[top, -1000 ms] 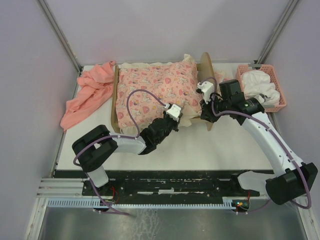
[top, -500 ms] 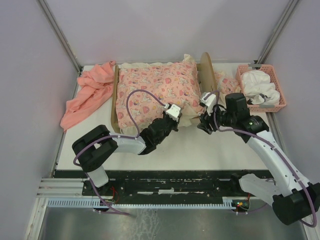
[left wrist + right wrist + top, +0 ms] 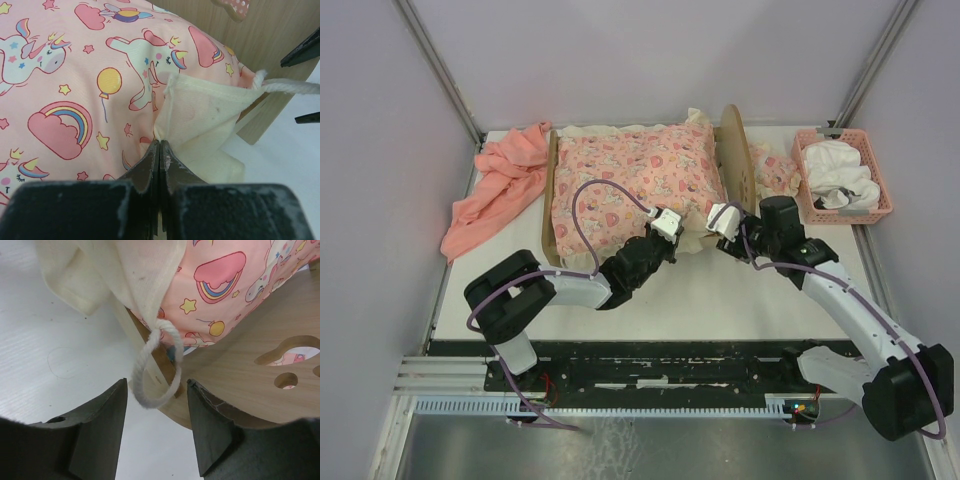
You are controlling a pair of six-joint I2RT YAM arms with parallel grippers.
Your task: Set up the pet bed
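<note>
The pet bed (image 3: 732,160) is a light-wood frame with a rounded headboard (image 3: 250,365) at its right end. A pink unicorn-print cushion (image 3: 635,180) covers it and hides the striped base. A cream fabric corner (image 3: 200,120) sticks out at the bed's near right corner, with a white rope loop (image 3: 155,365) tied to it. My left gripper (image 3: 160,142) is shut on the seam where the cream fabric meets the cushion (image 3: 75,75); in the top view it (image 3: 682,236) is at the bed's near edge. My right gripper (image 3: 156,382) is open, its jaws on either side of the loop without touching it, and it (image 3: 712,234) is by the same corner.
A salmon-pink cloth (image 3: 495,190) lies crumpled left of the bed. A pink plastic basket (image 3: 883,190) holding white cloth (image 3: 840,170) stands at the back right. A small pink-print pillow (image 3: 775,170) lies between the headboard and the basket. White tabletop lies in front of the bed.
My right gripper has moved from the headboard toward the near side and then left, to the rope loop at the bed's near right corner. The left arm has not moved.
</note>
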